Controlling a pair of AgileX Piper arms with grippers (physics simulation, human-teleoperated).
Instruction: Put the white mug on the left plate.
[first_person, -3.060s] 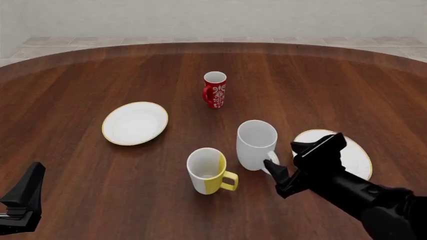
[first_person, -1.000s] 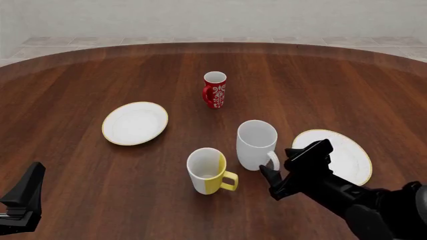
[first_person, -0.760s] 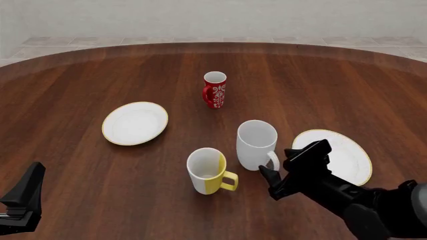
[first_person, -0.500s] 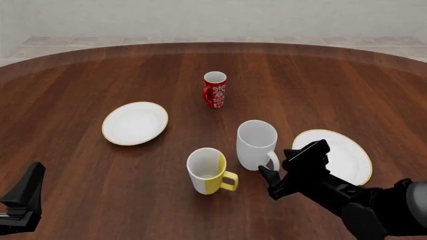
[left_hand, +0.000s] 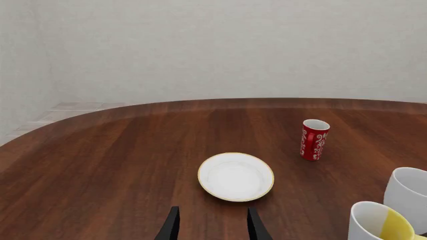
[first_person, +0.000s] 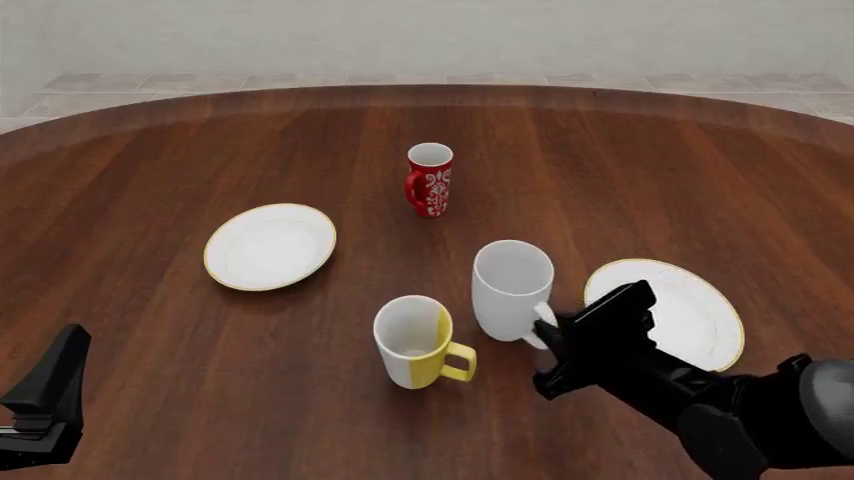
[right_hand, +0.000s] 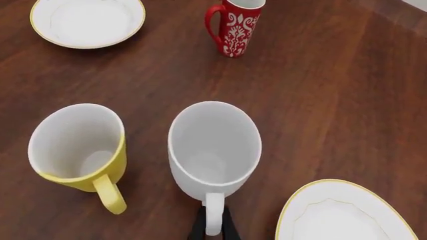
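Grasp step: right claw clenched on the handle of the white mug.

Bench carries the left plate, well apart from the mug, which stands upright mid-bench, long axis vertical, mouth up, handle pointing back toward the arms' side, just beside the yellow-handled mug. Judged next: lift clear, carry left past that mug, lower onto the plate. Left claw hangs released, holding nothing.

Sim-rendered dining-type room: round wooden table, mugs and plates (crockery only), plain wall, tiled floor.
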